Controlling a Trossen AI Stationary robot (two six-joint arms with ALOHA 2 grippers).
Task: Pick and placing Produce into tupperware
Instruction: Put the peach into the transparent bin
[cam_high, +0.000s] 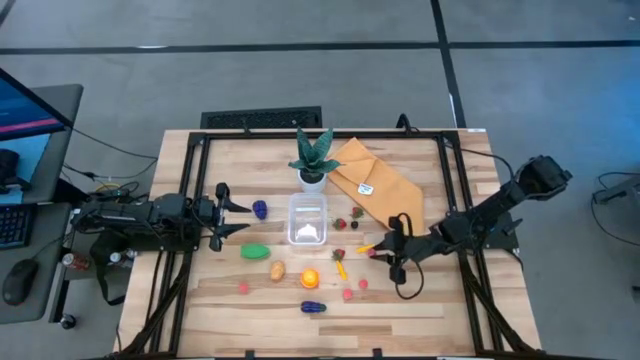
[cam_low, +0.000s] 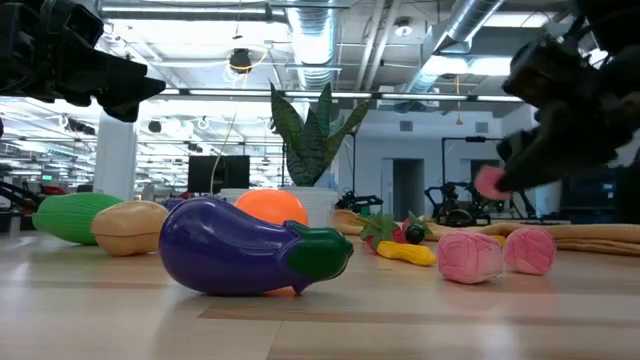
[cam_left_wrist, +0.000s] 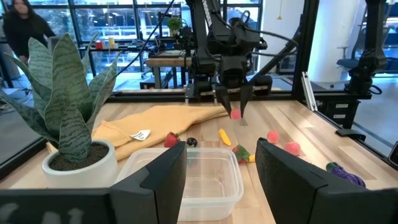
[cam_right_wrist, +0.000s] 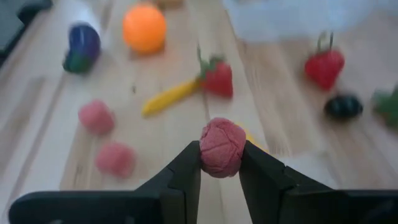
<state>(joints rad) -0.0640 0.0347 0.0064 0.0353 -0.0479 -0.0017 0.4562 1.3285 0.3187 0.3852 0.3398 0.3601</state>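
**Right gripper lifted with a pink piece; tupperware near the worktop's centre**

You see the right gripper (cam_right_wrist: 219, 163) raised above the worktop (cam_high: 420, 300) toward its right half, its two fingers closed narrowly on a pink produce piece (cam_right_wrist: 222, 147), round with a scored surface; the piece hangs clear of the wood. The tupperware (cam_high: 307, 219) stands near the centre of the worktop, clear and rounded at the corners, just in front of the potted plant (cam_high: 312, 160) toward the far edge; it looks empty. Between gripper and tupperware lie a strawberry (cam_high: 339, 224), a dark berry (cam_high: 355, 212) and a yellow piece (cam_high: 341, 268), so that lane is cluttered at table level. Two more pink pieces (cam_high: 355, 288) sit toward the near edge, with the orange (cam_high: 310, 278) and the purple eggplant (cam_high: 313, 307) beside them; the near-right corner is bare wood. The mustard cloth (cam_high: 375, 185) covers the far-right part. The left gripper (cam_high: 231, 213) waits by the left edge, fingers partly apart and holding nothing, with a purple piece (cam_high: 260, 209) just off its tips and a green one (cam_high: 255, 251) nearby.
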